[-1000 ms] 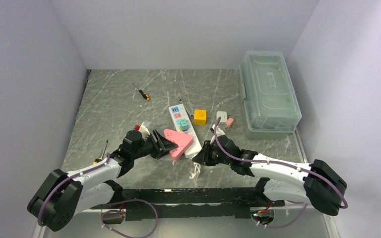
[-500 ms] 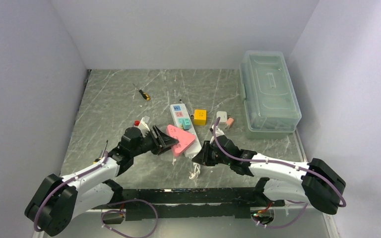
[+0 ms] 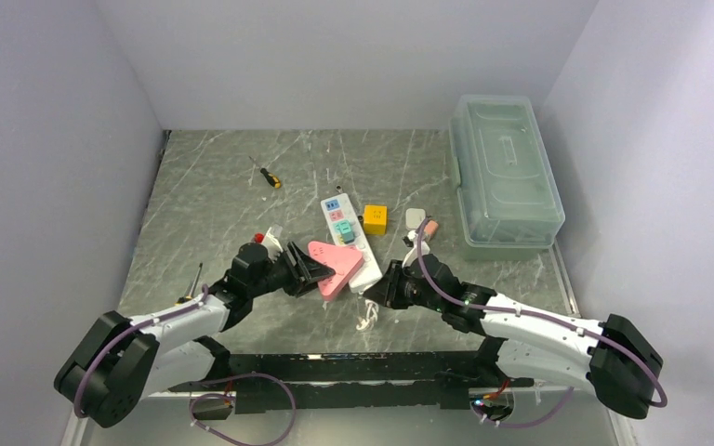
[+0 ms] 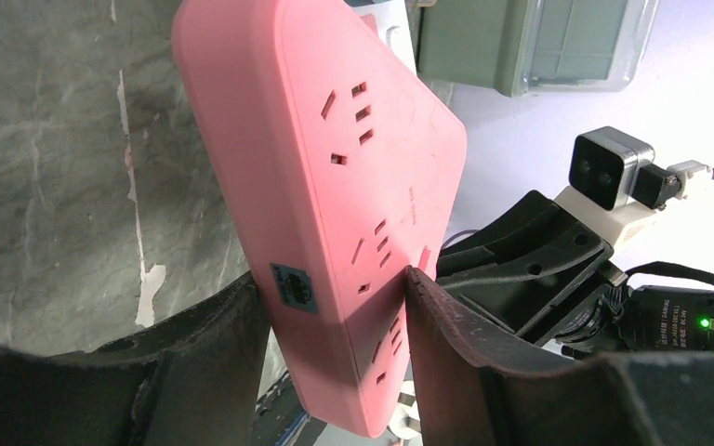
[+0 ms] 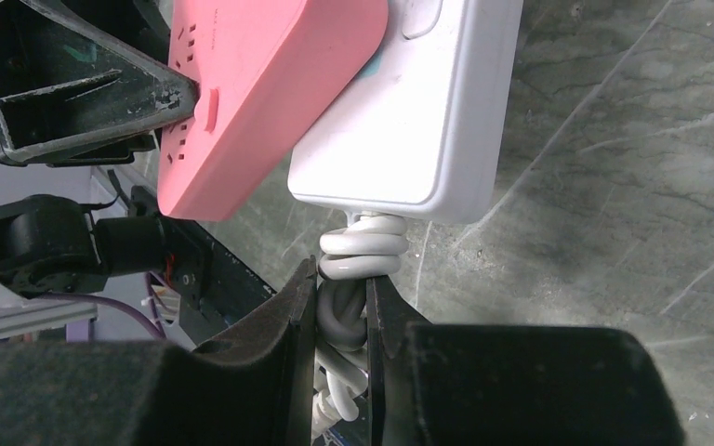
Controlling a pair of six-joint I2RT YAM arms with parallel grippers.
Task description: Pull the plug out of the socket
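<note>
L fingers (image 4: 232,334) clamp the pink triangular plug (image 4: 335,139) on both sides. Plug overlaps near half of the socket (image 3: 344,226), w/ socket's near end held up by its cord; can't tell if prongs are in. R fingers (image 5: 293,311) are closed tight on white cord (image 5: 358,251) just below socket's near end.

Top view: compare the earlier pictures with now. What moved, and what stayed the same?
The right hand edged slightly up the table as its arm shifted, still shut on the white cord. The left hand wobbled but still clamps the pink plug, still seated on the socket. The yellow block, screwdriver and clear box stayed put.
</note>
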